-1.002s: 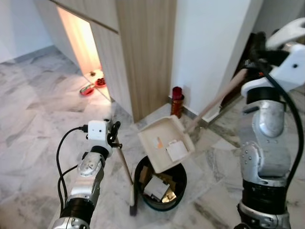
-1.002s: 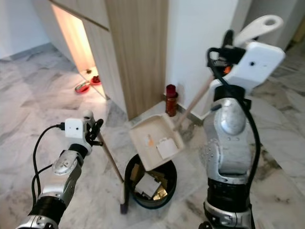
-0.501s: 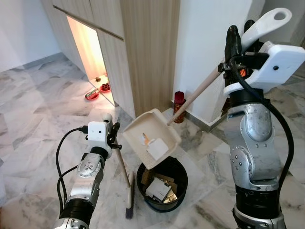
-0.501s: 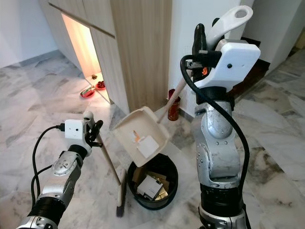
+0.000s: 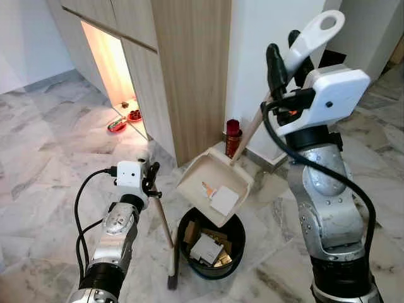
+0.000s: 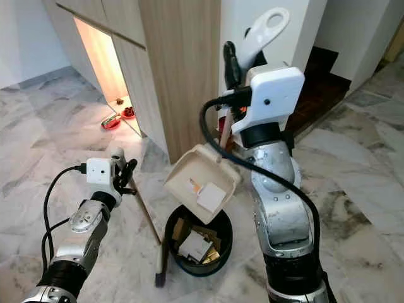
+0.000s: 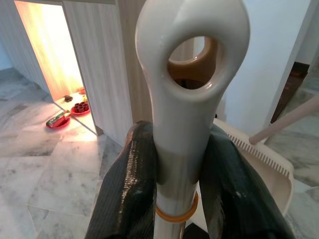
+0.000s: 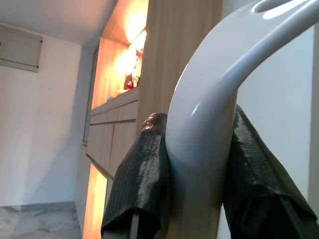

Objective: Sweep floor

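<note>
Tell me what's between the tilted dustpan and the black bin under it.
Nothing: in the left eye view, open air separates the dustpan from the bin; a white card rests in the pan.

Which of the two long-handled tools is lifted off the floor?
The dustpan, held by the right end effector and tilted over the black bin. The broom in the left end effector touches the floor.

Glossy plastic dustpan [image 5: 214, 186], polished marble floor [image 5: 50, 158]

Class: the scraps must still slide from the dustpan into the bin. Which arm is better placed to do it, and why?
Right. The right gripper clamps the dustpan handle, with the pan tilted over the black bin. The left gripper is holding the broom.
</note>
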Available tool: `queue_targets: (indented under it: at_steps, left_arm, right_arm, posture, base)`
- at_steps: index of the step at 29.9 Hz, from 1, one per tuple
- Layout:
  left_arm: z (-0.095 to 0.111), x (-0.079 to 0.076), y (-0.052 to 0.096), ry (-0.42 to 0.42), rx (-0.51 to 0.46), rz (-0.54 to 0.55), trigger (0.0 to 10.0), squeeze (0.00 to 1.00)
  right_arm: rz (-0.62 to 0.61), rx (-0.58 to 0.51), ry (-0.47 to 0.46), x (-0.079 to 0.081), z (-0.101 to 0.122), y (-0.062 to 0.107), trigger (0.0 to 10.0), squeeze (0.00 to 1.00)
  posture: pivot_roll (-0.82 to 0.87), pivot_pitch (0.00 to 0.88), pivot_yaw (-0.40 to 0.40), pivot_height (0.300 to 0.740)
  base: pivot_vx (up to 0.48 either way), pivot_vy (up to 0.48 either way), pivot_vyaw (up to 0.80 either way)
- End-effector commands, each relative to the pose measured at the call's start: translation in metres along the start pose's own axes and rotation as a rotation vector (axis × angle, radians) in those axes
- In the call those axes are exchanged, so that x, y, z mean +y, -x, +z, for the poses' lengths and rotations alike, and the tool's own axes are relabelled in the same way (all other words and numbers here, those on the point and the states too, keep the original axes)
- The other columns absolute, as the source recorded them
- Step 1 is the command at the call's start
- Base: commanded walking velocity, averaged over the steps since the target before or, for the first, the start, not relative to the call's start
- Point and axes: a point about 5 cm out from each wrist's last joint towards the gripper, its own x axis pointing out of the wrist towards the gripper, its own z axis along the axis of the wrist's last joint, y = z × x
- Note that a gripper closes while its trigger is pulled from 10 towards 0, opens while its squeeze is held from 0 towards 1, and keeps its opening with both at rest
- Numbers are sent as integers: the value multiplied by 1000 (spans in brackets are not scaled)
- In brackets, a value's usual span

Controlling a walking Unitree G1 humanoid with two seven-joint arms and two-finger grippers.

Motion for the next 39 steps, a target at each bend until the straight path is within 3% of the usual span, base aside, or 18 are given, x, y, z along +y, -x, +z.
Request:
queue_targets:
  at_steps: [1, 14, 24, 39]
  left_arm:
    - [9, 2, -3, -18, -39, -5, 10000, 0]
    - [10, 1, -3, -15, -40, -8, 10000, 0]
    - [10, 1, -3, -12, -42, -10, 10000, 0]
    - [9, 0, -3, -13, -38, -15, 10000, 0]
  right_arm:
    - [12, -108, 18, 2, 20, 0, 10000, 0]
    - [95, -174, 48, 20, 28, 1, 10000, 0]
    - [123, -186, 55, 24, 29, 2, 10000, 0]
    - [145, -164, 141, 26, 22, 4, 10000, 0]
  posture:
    - [-66, 0, 44, 740]
    - [-64, 0, 42, 740]
    - [-64, 0, 42, 740]
    - [-64, 0, 42, 740]
  base:
    - [0, 0, 0]
    - [0, 0, 0]
    - [0, 0, 0]
    - [0, 0, 0]
